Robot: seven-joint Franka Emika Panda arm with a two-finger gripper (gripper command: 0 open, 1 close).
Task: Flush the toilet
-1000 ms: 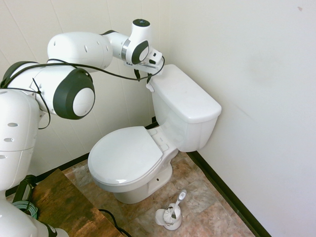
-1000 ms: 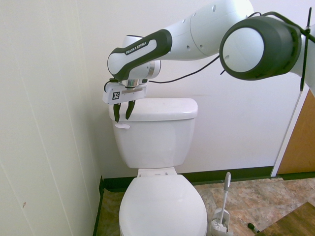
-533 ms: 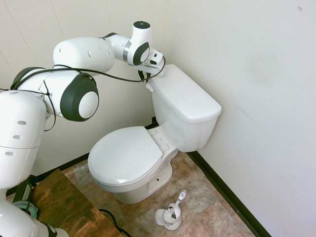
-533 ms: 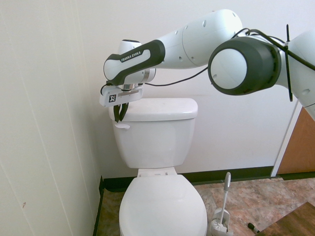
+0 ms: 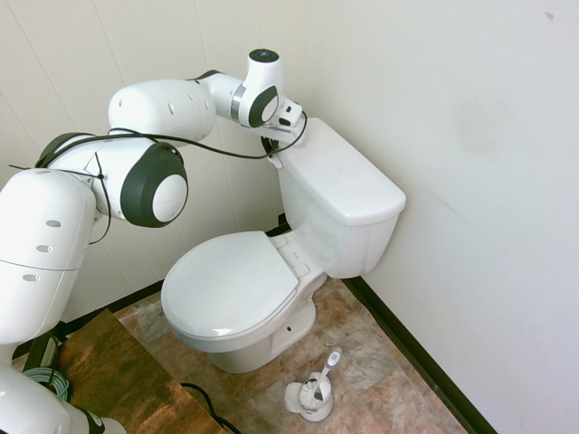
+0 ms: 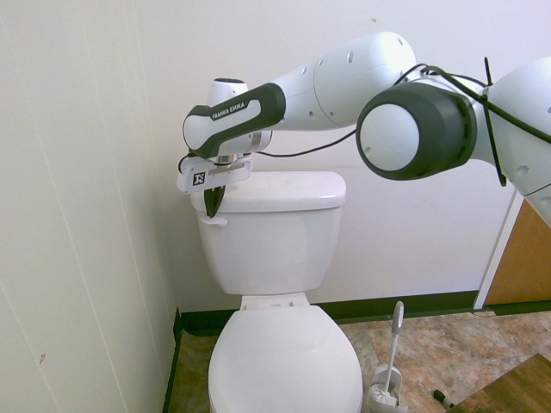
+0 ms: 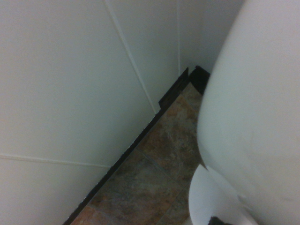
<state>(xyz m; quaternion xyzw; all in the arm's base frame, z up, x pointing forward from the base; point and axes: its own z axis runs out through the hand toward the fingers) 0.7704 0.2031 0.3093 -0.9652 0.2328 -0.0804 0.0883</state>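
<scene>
First outside view: you have one toilet [image 5: 231, 285], one tank [image 5: 339, 181], one brush [image 5: 331, 360] on floor | second: your one claw [image 6: 213, 215], closed, nothing gripped, just above one lever [image 6: 214, 221] | wrist: two walls [image 7: 70, 84] meeting

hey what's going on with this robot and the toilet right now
The robot arm is going for a flush. Its gripper is shut, empty, with the fingertips right by the flush lever at the front of the tank. I can't tell whether they are touching it. The lever doesn't look pushed down, and the seat lid is closed. The toilet brush stands in its holder on the floor.
</scene>
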